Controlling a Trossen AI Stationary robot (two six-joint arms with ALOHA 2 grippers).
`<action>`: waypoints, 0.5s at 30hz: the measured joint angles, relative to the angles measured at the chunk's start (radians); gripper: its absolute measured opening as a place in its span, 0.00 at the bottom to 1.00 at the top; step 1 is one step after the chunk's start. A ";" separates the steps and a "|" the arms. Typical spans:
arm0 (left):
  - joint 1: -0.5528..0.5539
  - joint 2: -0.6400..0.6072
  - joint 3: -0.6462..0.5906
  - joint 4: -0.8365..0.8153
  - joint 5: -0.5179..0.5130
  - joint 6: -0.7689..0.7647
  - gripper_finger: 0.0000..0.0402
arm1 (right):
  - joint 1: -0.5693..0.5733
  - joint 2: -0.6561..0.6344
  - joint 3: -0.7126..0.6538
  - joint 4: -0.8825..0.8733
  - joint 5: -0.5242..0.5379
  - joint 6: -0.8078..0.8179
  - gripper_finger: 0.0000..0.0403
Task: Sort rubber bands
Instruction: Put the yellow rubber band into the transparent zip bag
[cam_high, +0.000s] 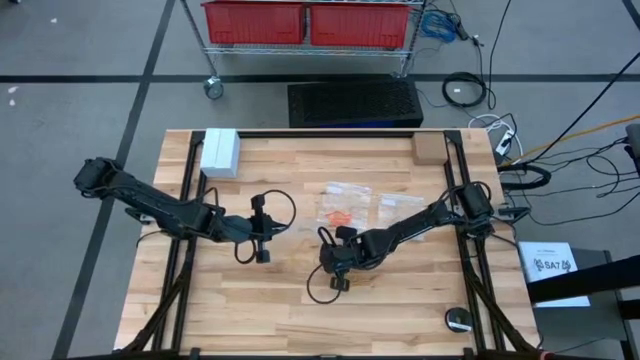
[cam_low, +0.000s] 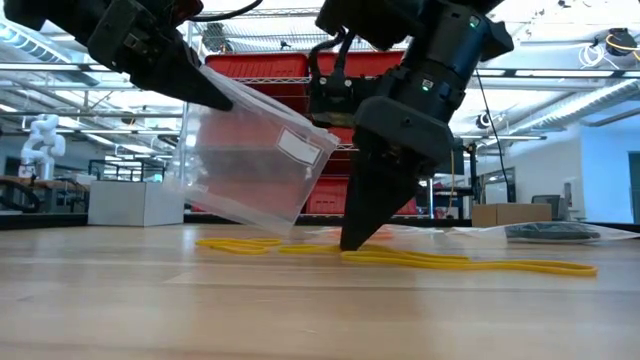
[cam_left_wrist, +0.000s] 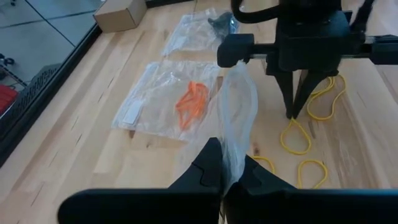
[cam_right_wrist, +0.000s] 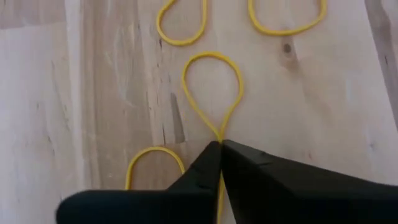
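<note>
Right gripper (cam_right_wrist: 219, 144) pinching yellow rubber band (cam_right_wrist: 211, 87) near its middle; loop runs straight ahead toward frame top. Left gripper (cam_left_wrist: 225, 163) clamps clear bag (cam_left_wrist: 238, 109).

The right gripper (cam_right_wrist: 219, 144), tips down on the wooden table (cam_right_wrist: 323, 93), pinches one yellow rubber band (cam_right_wrist: 211, 87) among several loose ones, beside the clear plastic bag (cam_left_wrist: 236, 112) hanging from the left gripper (cam_left_wrist: 225, 171), with flat bags beyond.

Four yellow rubber bands (cam_right_wrist: 211, 93), three clear bags (cam_left_wrist: 168, 99), two boxes (cam_high: 221, 151).
</note>
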 joint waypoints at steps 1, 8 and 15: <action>0.000 0.000 0.000 0.002 0.000 0.000 0.00 | 0.003 0.000 0.009 -0.008 0.001 -0.002 0.01; 0.001 0.000 0.000 0.002 0.000 -0.001 0.00 | 0.040 0.013 0.157 -0.105 0.118 -0.109 0.00; 0.003 0.000 0.000 0.002 0.000 -0.001 0.00 | 0.079 0.010 0.327 -0.141 0.289 -0.242 0.00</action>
